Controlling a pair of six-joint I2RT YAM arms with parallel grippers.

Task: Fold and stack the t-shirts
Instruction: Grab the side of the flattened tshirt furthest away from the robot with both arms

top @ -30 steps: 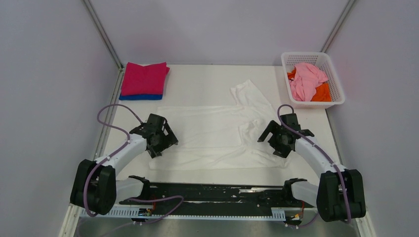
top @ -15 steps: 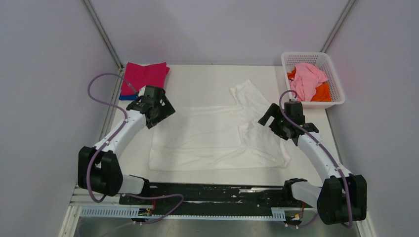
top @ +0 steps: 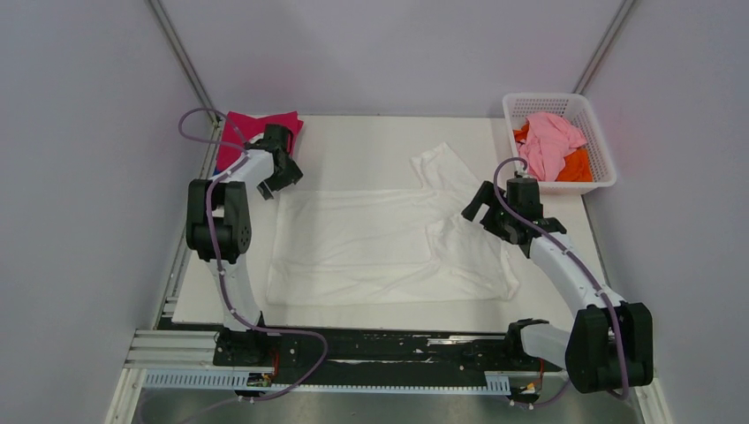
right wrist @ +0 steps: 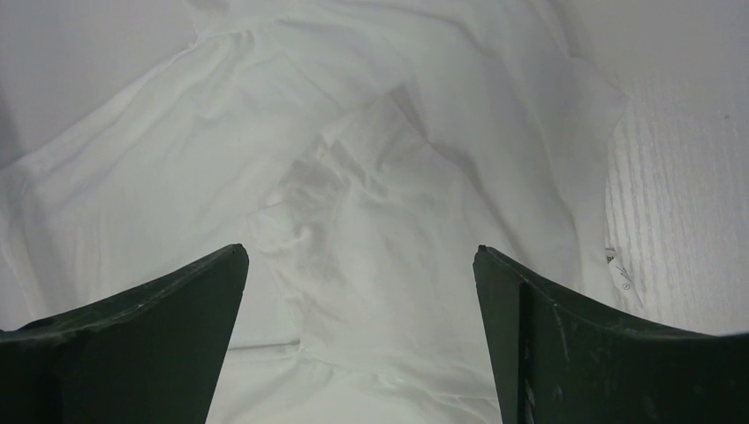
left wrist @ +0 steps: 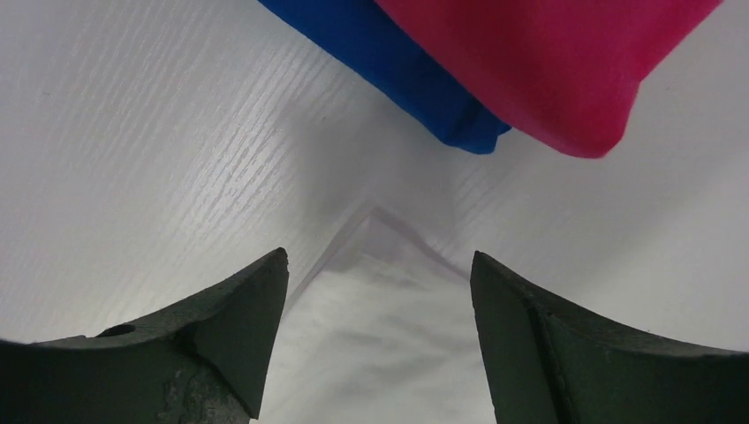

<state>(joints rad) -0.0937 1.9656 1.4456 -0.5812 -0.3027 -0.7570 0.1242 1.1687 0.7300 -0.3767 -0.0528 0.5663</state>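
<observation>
A white t-shirt (top: 371,252) lies spread flat mid-table, one sleeve (top: 442,168) pointing to the back. My left gripper (top: 281,179) is open at its back left corner. In the left wrist view that corner (left wrist: 380,265) lies on the table between the fingers (left wrist: 238,327). Just behind it sits a folded magenta t-shirt (top: 256,132) stacked on a blue one (left wrist: 397,62). Over the shirt's right side my right gripper (top: 495,218) stands open above rumpled white cloth (right wrist: 353,203), holding nothing.
A white lattice basket (top: 596,150) at the back right holds a pale pink t-shirt (top: 548,141) and an orange one (top: 576,166). Walls close in the table on the left, back and right. The black rail (top: 371,344) runs along the near edge.
My left arm has swung from the shirt's near left side to its back left corner by the stack. The right gripper has moved straight back over the shirt.
</observation>
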